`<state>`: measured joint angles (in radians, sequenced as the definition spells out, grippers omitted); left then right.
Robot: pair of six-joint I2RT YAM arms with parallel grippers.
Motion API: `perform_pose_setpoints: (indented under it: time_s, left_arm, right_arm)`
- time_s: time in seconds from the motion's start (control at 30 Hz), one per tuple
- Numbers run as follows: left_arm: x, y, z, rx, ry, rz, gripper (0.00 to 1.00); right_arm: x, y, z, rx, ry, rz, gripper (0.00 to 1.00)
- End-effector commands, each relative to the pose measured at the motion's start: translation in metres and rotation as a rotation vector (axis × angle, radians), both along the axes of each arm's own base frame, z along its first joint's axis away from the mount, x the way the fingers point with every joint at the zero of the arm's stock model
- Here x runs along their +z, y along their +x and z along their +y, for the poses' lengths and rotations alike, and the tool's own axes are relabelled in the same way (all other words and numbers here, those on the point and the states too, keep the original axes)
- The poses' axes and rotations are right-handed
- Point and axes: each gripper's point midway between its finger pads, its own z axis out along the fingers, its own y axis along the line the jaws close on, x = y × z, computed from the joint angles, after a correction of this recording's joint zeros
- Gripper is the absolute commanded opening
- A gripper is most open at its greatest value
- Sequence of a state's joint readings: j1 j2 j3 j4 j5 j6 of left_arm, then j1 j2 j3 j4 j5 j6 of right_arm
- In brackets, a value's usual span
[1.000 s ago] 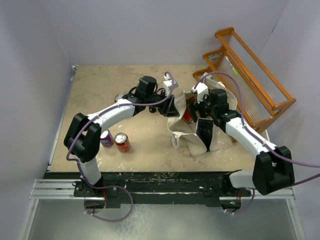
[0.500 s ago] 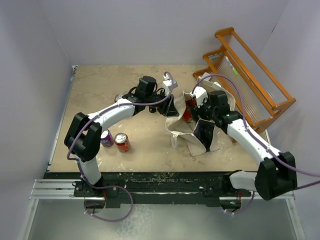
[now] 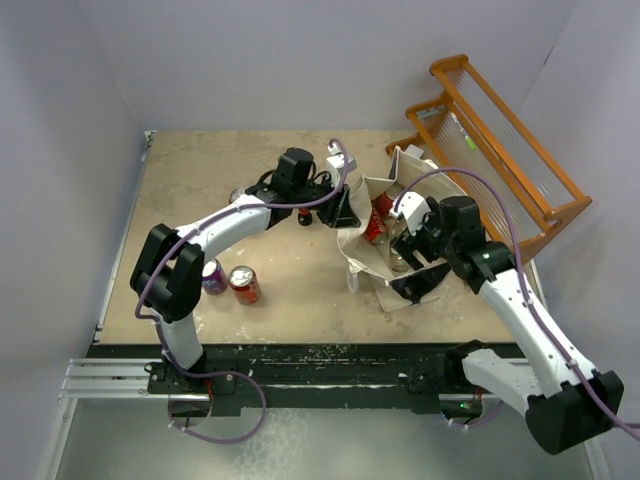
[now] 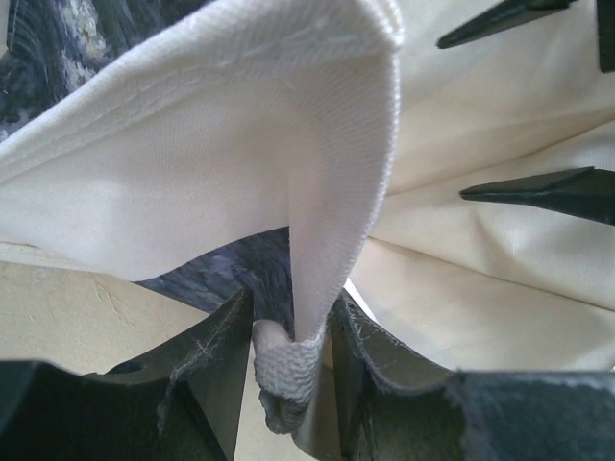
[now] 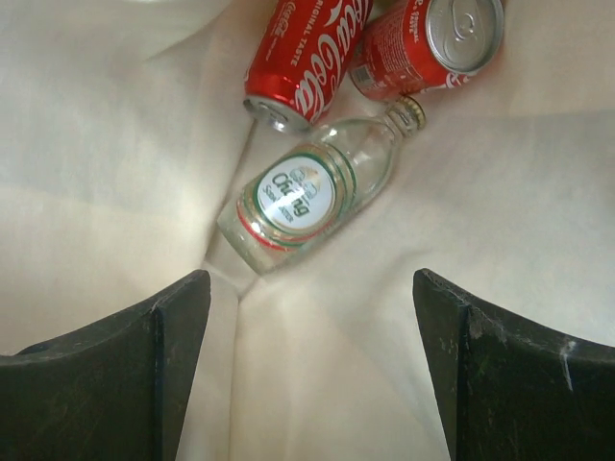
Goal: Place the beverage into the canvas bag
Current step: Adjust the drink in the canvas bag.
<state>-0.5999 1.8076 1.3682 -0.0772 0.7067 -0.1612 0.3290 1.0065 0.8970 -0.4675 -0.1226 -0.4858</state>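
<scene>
Bottle [image 5: 307,197] inside canvas bag [image 3: 362,255], below wide-open empty right tool [image 5: 307,288]; left tool [image 4: 288,327] pinches bag rim.

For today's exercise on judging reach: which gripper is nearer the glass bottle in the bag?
Right. The right gripper hangs open above the glass bottle inside the canvas bag; the left gripper pinches the bag's edge, farther off.

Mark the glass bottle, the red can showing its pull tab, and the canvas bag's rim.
glass bottle [image 5: 296,197]: right wrist view, on its white label.
red can [image 5: 466,29]: right wrist view, on its silver lid.
canvas bag [image 4: 336,192]: left wrist view, on the folded cream rim.
</scene>
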Motion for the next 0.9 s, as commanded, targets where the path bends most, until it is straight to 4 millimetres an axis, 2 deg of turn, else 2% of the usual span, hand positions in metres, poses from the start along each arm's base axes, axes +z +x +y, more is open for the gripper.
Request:
perform_pose_setpoints:
  time_s: [0.0,0.2,0.37,0.5,0.63,0.77,0.87]
  left_arm:
    - [-0.004,0.025,0.002,0.057,0.036,-0.056,0.41]
    - [-0.011,0.029,0.001,0.059,0.043,-0.045,0.41]
    - [-0.014,0.029,0.000,0.042,0.051,-0.050,0.41]
    - [-0.018,0.026,0.000,0.015,0.059,-0.054,0.41]
    - [-0.016,0.024,-0.001,-0.001,0.056,-0.062,0.42]
    - [-0.015,0.024,-0.001,-0.002,0.039,-0.033,0.42]
    - [-0.013,0.026,0.001,0.004,0.028,-0.018,0.42]
  right_arm:
    - [0.007,-0.033,-0.018,0.094,-0.124,0.005,0.88]
    - [-0.003,-0.063,-0.030,0.199,-0.211,-0.017,0.87]
    - [-0.018,-0.062,-0.032,0.167,-0.208,0.005,0.87]
    - [-0.019,-0.039,-0.018,0.089,-0.109,0.024,0.86]
    - [-0.014,-0.001,0.001,0.035,-0.036,0.049,0.85]
    - [-0.009,0.046,0.015,-0.068,0.049,0.013,0.85]
    - [-0.025,0.068,0.019,-0.142,0.072,0.044,0.86]
